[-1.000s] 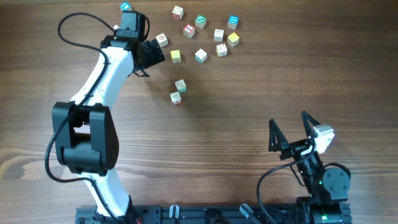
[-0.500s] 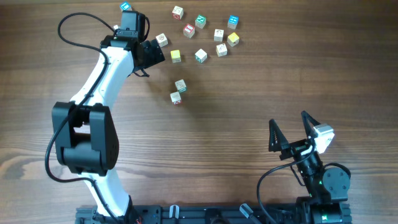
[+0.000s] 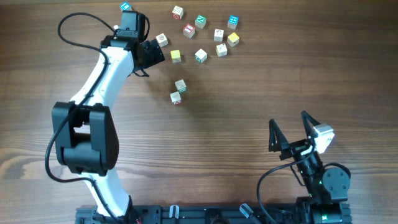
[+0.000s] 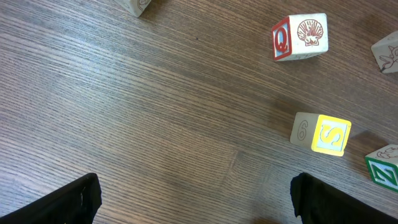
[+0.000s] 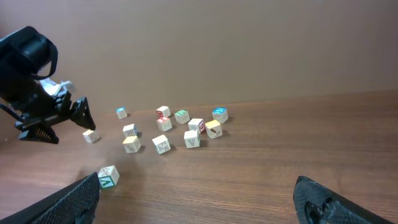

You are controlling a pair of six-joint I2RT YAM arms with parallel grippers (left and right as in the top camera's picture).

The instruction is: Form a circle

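Cubes (image 3: 200, 55) lie loosely scattered just beside the wide-open left hand (image 3: 157, 53), well apart from the open right hand (image 3: 288, 118).

1. Dark fingers (image 4: 62, 202) at both lower corners, spread wide; only bare surface (image 4: 155, 112) between.
2. Q cube (image 4: 300, 37) upper right: red letter, shell face.
3. S cube (image 4: 322, 133) below it, apart: yellow face, "6" on its side.
4. Green cube (image 4: 384, 168) cropped at right edge.
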